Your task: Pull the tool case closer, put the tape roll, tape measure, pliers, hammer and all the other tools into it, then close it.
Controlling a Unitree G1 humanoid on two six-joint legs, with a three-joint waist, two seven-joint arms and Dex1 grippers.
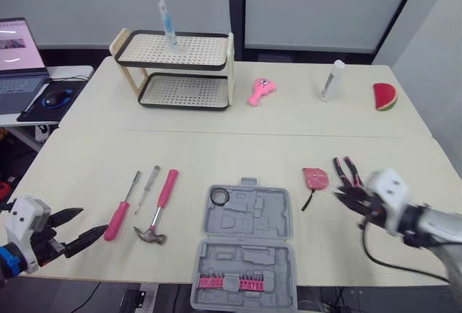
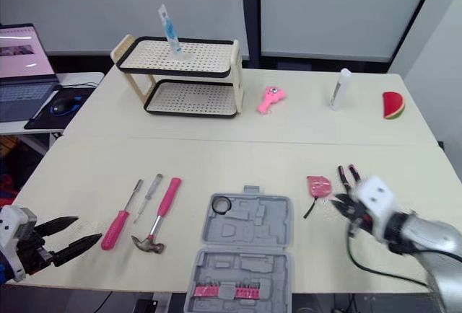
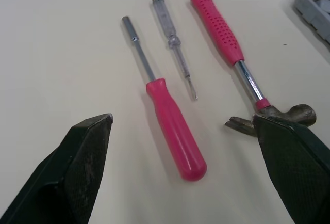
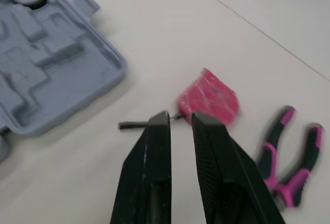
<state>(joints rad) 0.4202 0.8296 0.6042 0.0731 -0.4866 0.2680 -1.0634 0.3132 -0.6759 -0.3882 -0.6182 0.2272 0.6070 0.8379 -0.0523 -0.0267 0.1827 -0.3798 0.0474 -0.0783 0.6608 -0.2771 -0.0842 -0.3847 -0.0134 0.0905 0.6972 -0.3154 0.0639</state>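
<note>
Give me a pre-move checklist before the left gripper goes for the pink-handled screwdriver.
1. Tool case open, at the table's near edge: ok.
2. Tape roll inside the case: ok.
3. Left gripper open, holding nothing, pointed toward the pink-handled screwdriver: ok.
4. That screwdriver lies apart from the clear screwdriver and the hammer: ok.
5. Tape measure and pliers packed: not ok, both lie on the table to the right of the case.
6. Right gripper clear of the tape measure's strap: cannot tell; its narrowly parted tips sit right at it.
</note>
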